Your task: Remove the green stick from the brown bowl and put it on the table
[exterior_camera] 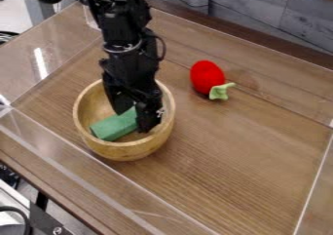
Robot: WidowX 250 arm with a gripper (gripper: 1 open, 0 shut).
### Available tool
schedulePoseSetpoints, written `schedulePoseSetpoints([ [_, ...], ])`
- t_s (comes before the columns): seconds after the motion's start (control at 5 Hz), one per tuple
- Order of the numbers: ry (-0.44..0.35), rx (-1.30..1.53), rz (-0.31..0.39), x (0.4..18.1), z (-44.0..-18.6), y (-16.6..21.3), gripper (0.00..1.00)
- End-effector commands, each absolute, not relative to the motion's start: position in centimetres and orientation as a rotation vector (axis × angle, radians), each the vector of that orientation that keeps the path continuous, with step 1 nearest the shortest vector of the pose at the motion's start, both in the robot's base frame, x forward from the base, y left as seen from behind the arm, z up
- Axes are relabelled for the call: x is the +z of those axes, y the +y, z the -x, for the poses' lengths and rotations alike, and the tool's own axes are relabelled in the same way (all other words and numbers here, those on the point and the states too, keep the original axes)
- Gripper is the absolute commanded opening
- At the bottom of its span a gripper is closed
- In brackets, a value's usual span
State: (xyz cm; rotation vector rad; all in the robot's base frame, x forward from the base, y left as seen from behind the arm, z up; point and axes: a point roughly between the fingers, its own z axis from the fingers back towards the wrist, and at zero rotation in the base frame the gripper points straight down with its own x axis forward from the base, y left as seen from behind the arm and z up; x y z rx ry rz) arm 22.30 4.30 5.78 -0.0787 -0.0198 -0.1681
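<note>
Landmark: brown bowl (124,127), near the table's (247,171) left front. Low clear walls border the table; the left and front walls are cut by the frame edges.

Green stick (117,127) lies inside the bowl, on its left-centre floor, tilted up toward the right. Its right end is hidden behind the gripper fingers; contact there cannot be made out.

Gripper (146,113) points down into the bowl's right half, jaws spread wide, nothing lifted. Fingertips are dark against the bowl wall, hard to separate. Arm top is cut off above.

Right of the bowl, well apart: red strawberry toy (209,78) on the table.
</note>
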Motion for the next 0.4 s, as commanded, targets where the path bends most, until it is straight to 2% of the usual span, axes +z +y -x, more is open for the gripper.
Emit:
schedulePoseSetpoints([
  [0.0,-0.058,-0.099,0.073,6.33,-23.77,4.14,1.00],
  [0.2,-0.052,-0.135,0.078,5.59,-23.59,4.17,1.00],
])
